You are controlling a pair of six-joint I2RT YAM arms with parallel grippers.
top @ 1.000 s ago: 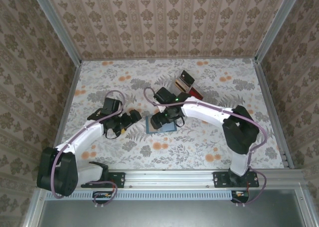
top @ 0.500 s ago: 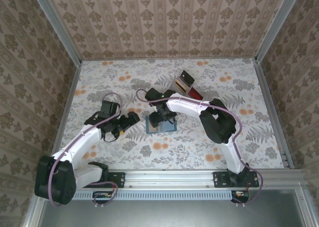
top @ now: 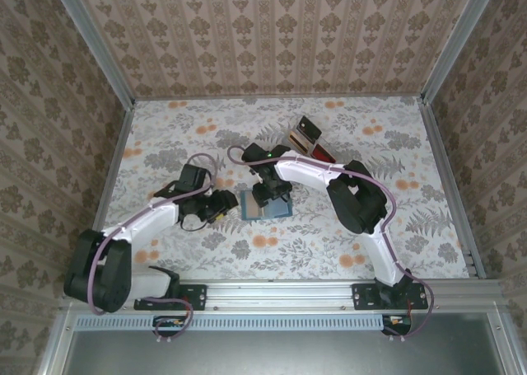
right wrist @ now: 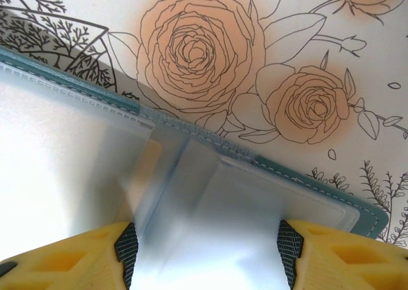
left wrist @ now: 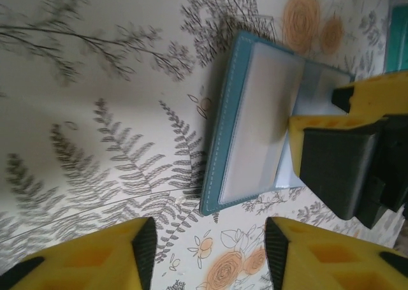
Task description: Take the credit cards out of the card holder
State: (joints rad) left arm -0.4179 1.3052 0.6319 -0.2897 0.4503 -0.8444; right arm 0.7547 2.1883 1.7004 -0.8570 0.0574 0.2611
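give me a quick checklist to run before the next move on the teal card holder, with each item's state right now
1. Flat teal folding card holder lies open on the floral table: ok.
2. Left gripper has its jaws apart and empty, beside the holder, not touching it: ok.
3. Right gripper fingers straddle the clear plastic sleeves: ok.
4. Right gripper's hold on a sleeve: cannot tell.
5. What the sleeves contain: cannot tell.

A robot test cell rather than a lived-in room; wallpaper panels (top: 272, 37) box in a floral-printed surface (top: 165, 136); bare aluminium frame posts (top: 99, 53) mark the corners; the left arm (top: 140, 222) and right arm (top: 313, 171) are bolted to a metal rail (top: 280, 292) at the near edge.
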